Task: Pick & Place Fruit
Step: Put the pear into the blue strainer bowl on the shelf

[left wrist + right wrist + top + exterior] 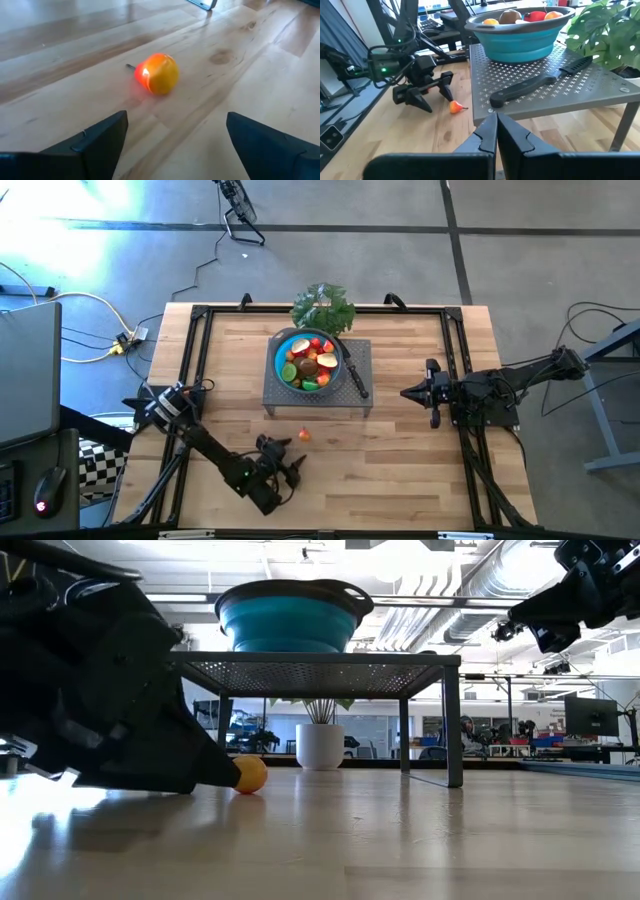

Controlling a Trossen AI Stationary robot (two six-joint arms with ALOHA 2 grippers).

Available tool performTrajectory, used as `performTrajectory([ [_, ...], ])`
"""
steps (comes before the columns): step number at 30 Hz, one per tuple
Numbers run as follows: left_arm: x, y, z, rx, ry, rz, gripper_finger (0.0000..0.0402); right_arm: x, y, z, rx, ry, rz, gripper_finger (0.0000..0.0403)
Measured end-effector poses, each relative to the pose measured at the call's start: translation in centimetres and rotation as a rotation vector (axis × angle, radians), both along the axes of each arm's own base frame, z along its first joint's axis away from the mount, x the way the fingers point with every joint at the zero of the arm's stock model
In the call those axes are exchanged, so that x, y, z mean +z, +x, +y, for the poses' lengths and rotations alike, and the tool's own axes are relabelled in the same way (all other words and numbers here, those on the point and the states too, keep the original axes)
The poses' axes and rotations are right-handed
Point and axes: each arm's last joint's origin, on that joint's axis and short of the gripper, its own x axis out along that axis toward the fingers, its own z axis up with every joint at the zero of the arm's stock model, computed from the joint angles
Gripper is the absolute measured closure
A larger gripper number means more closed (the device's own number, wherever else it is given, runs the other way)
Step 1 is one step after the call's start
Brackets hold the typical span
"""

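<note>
A small orange-and-red fruit [159,74] lies on the wooden table [400,470], on the near side of the stand. My left gripper [175,120] is low over the table just short of it. It is open, and the fruit lies ahead of the gap between the fingers, apart from both. Several more fruits fill the blue bowl [283,352], which stands on the grey perforated stand [357,400]. My right gripper [407,393] hangs shut above the table's right side, holding nothing.
A black-handled knife [356,376] lies on the stand beside the bowl. A leafy green bunch [323,308] stands at the far edge behind it. The stand's legs [455,725] are near the loose fruit. A black frame [195,340] borders the table.
</note>
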Motion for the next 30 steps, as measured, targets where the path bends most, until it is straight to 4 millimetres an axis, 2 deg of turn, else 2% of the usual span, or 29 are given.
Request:
performTrajectory([
  [7,-0.2,0.0,0.4,0.002,0.043,0.000,0.0065,0.0,0.0,0.0,0.000,0.023,-0.001,0.0399],
  [18,-0.2,2.1,2.6,0.008,0.098,0.065,0.0064,0.0,0.0,0.0,0.008,0.024,0.001,0.0399],
  [30,0.0,3.5,4.1,0.018,0.091,0.081,0.0064,-0.1,0.0,0.0,0.009,0.019,0.008,0.0399],
])
